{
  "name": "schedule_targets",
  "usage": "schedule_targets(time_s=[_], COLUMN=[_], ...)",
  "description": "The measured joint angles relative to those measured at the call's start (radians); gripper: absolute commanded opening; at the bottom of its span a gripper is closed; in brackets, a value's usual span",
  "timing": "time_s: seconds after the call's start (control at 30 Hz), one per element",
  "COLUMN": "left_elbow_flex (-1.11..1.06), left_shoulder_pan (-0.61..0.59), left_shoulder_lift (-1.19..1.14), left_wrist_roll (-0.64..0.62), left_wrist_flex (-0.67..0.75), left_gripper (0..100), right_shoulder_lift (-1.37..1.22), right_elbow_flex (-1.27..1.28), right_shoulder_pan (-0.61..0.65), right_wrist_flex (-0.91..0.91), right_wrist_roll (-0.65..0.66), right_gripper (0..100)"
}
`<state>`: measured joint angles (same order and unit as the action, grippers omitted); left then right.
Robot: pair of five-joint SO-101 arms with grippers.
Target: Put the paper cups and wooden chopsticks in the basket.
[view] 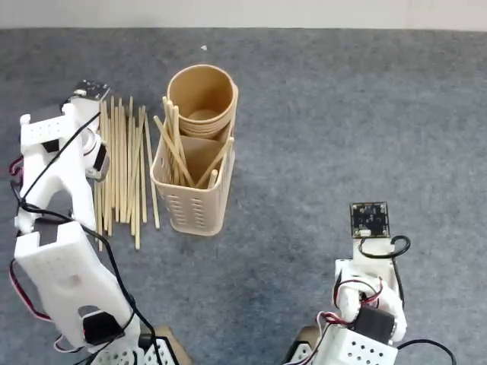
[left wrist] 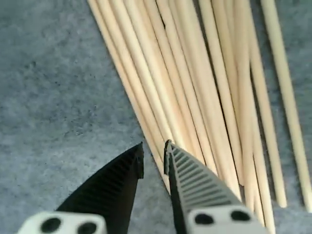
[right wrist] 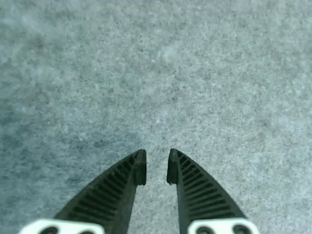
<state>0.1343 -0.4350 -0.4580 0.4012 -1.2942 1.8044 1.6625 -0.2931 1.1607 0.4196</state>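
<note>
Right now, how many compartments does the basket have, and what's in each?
2 in the basket: far compartment holds nested paper cups; near compartment holds leaning wooden chopsticks. None looks hidden.

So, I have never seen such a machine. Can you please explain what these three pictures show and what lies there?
These are two robot arms on a grey surface. The high view looks down from above: the left arm is beside the loose chopsticks, the right arm at the lower right. The other two pictures come from a camera on each wrist, so each shows that arm's own two fingers. Next to the loose pile stands a basket, holding stacked paper cups and a few chopsticks. The left fingers are at the edge of the loose pile, the right fingers over bare surface. Both pairs are slightly apart and hold nothing.
</note>
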Motion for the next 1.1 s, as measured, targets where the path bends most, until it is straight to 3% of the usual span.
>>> schedule_targets(time_s=[0.37,0.67,0.8,0.93,1.1], left_elbow_flex=[0.071,0.219,0.253,0.305,0.483], left_shoulder_pan=[-0.028,-0.063,-0.058,-0.043,-0.043], left_shoulder_lift=[-0.178,-0.264,-0.347,-0.404,-0.419], left_wrist_roll=[-0.002,-0.002,-0.002,-0.002,-0.002], left_wrist_flex=[0.058,-0.006,-0.008,-0.014,-0.166], left_gripper=[11,10,0,0,0], right_shoulder_lift=[0.0,0.0,0.0,0.0,0.0], right_elbow_flex=[0.0,0.0,0.0,0.0,0.002], right_shoulder_pan=[0.0,0.0,0.0,0.0,0.0], right_wrist_flex=[0.0,0.0,0.0,0.0,0.0], right_wrist_roll=[0.0,0.0,0.0,0.0,0.0], right_gripper=[8.8,8.8,8.8,8.8,8.8])
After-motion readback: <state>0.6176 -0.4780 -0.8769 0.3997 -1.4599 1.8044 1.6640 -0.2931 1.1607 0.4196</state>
